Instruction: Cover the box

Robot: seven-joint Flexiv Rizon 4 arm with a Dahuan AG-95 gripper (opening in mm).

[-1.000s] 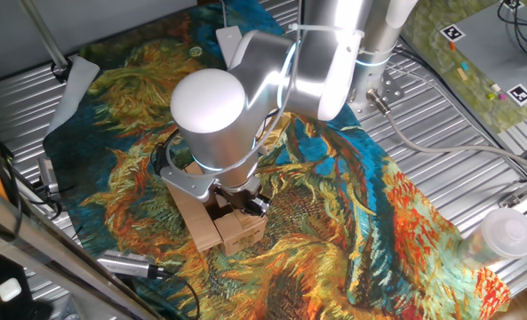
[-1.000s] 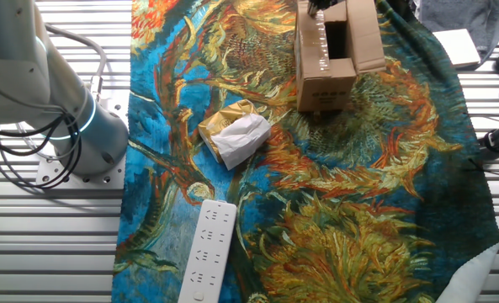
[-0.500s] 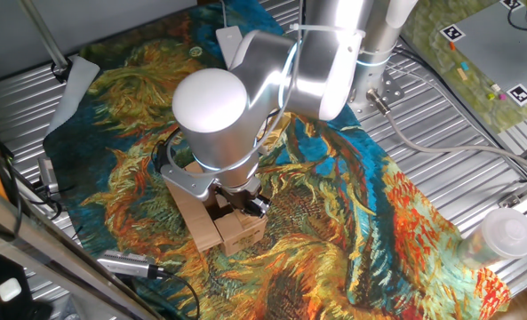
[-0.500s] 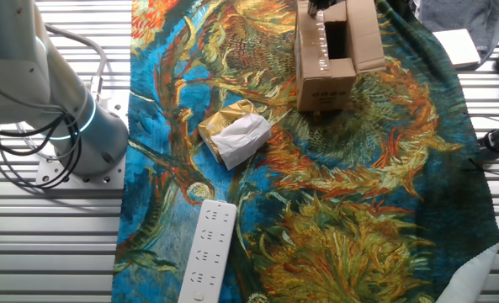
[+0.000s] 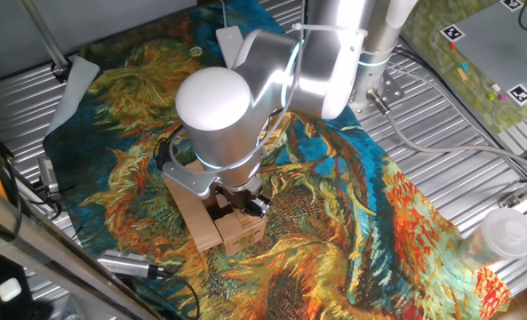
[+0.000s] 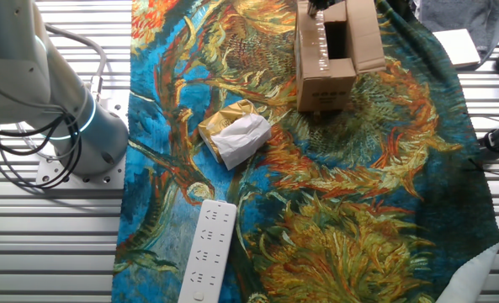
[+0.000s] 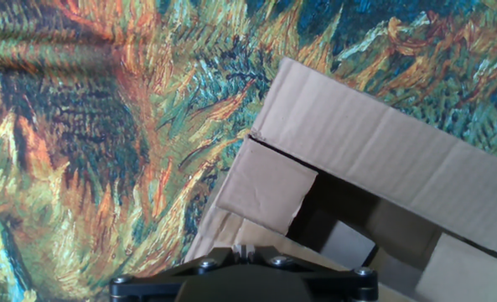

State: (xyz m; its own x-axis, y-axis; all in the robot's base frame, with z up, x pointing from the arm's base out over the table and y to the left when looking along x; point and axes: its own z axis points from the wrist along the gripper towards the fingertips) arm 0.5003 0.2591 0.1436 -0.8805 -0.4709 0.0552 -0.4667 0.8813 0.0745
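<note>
The box is plain brown cardboard and stands on the patterned cloth, directly under the arm's big white joint. In the other fixed view the box sits at the top edge with its top open, one flap laid out to the right and a taped flap on the left. In the hand view the box fills the right side: a long flap stands up, a short flap is folded inward, and the inside is dark. My gripper hangs just above the box's near edge with its fingers pressed together. In one fixed view the arm mostly hides it.
A crumpled white-and-yellow wrapper lies left of the box on the cloth. A white power strip lies nearer the arm's base. A translucent cup stands at the cloth's corner, and a metal tool lies by the box.
The arm's big joint has drifted slightly to the right. The box and its flaps look the same.
</note>
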